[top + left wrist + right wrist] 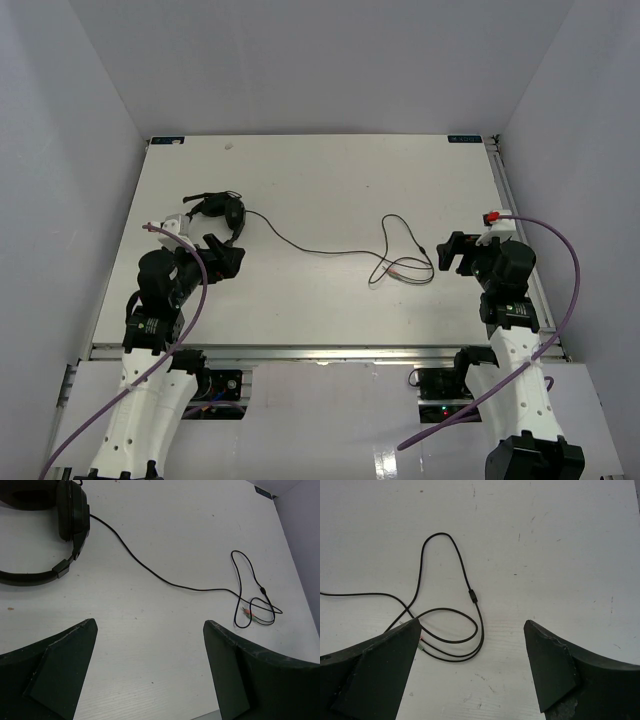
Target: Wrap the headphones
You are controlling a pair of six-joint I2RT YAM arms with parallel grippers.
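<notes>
Headphones (pixel 218 214) lie on the far left of the table (pixel 330 170), just beyond the left fingers (pixel 60 670), which stand spread wide and hold nothing. Their cord (pixel 310 250) runs rightward to loose loops, its plug (pixel 422 641) just ahead of the right fingers (pixel 375 670), likewise spread and empty. By this layout, the left arm is nearer the cups, the right nearer the plug.

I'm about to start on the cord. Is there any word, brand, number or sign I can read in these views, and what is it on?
No legible text in any view.
far-left corner tag on the table: dark with a light mark, too small to read.
far-right corner tag: the same, too small to read.
headphones: no brand or lettering shows on the cups or headband.
</notes>
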